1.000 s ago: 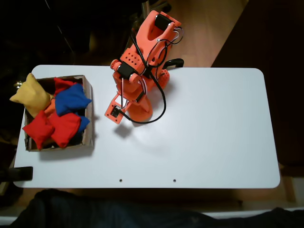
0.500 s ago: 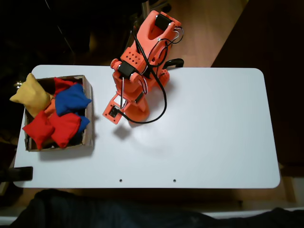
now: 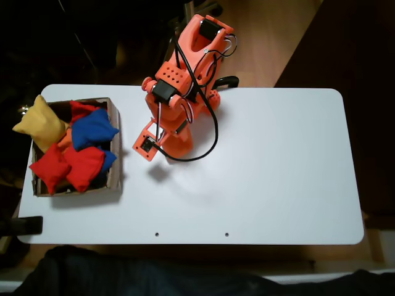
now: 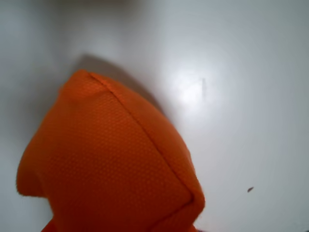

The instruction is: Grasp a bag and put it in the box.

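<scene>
Looking down from the fixed view, a white table (image 3: 278, 172) is seen with an orange robot arm (image 3: 185, 80) folded low near its far edge. At the left end stands the box (image 3: 115, 148), a shallow brown cardboard one, heaped with red (image 3: 68, 166) and blue (image 3: 92, 128) beanbags, while a yellow beanbag (image 3: 38, 123) hangs over its far left corner. In the wrist view the bag (image 4: 116, 164), plump, orange and of woven cloth, is shown very close to the camera, its seam running diagonally and its shadow cast on the white surface behind. It appears to be still resting on the table, though this cannot be told for certain from so close. In the fixed view the bag is hard to separate from the arm of like colour. The claw's jaws are not shown clearly, so whether they are closed on the bag cannot be told. The step in hand is judged to be the grasp. Next, the bag would need to be carried leftward, over the near wall of the box, and released above the pile, where little room is left.
</scene>
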